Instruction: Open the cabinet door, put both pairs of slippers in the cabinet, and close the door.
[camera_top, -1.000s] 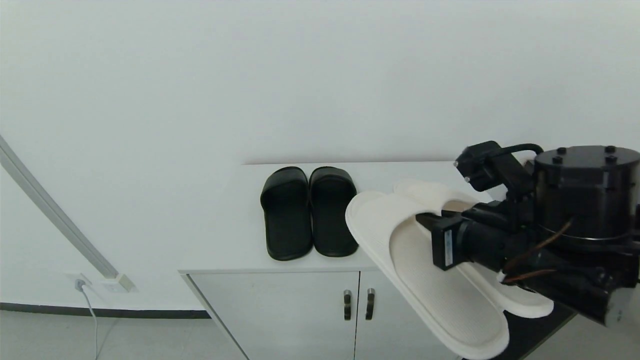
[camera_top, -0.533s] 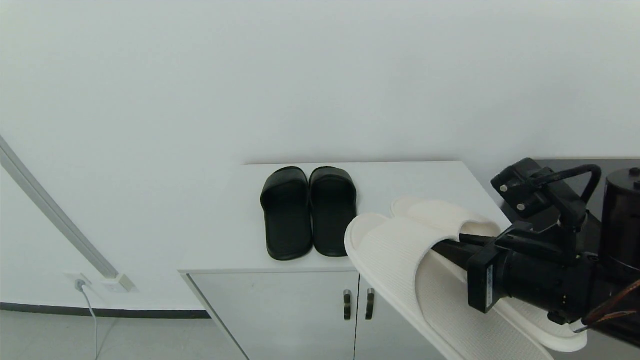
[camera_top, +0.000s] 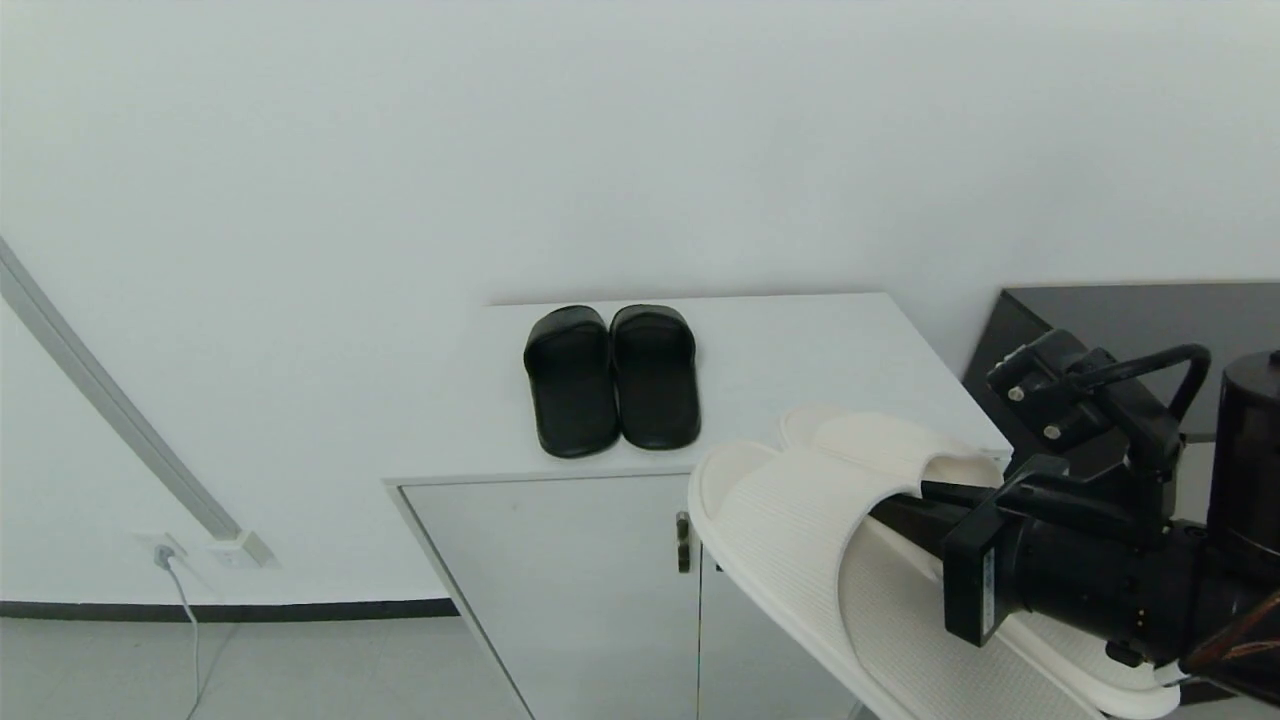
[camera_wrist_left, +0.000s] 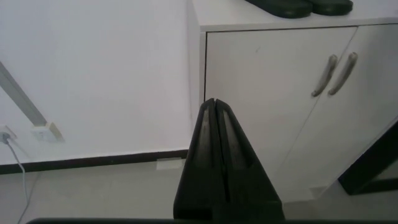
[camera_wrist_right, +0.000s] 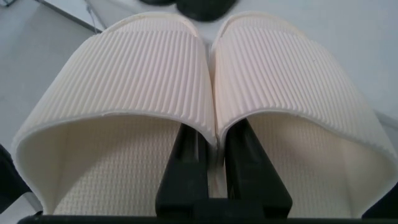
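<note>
Gripping the white slippers (camera_wrist_right: 146, 71), the right claw (camera_wrist_right: 214, 142) has one finger (camera_wrist_right: 185, 158) tucked under each ribbed upper. The two adjoining inner side walls are pinched together between the fingers, which are closed to that thickness. In the head view the pair (camera_top: 800, 505) hangs side by side in the air, toes toward the cabinet (camera_top: 560, 590), in front of its right half and tilted down toward the arm. The left claw (camera_wrist_left: 212, 107) has its fingers pressed flat together with nothing between them, and it points at the cabinet's left front edge, above the floor (camera_wrist_left: 93, 193). Both cabinet doors are shut, with their two handles (camera_wrist_left: 334, 73) side by side at the middle seam. The black slippers (camera_top: 612, 378) lie as a pair on the cabinet top (camera_top: 800, 350), touching each other, toes toward the wall and well apart from the white pair. To the left, a slanted conduit strip (camera_top: 110, 420) runs down the wall to a socket (camera_top: 160, 552) with a cable plugged in.
</note>
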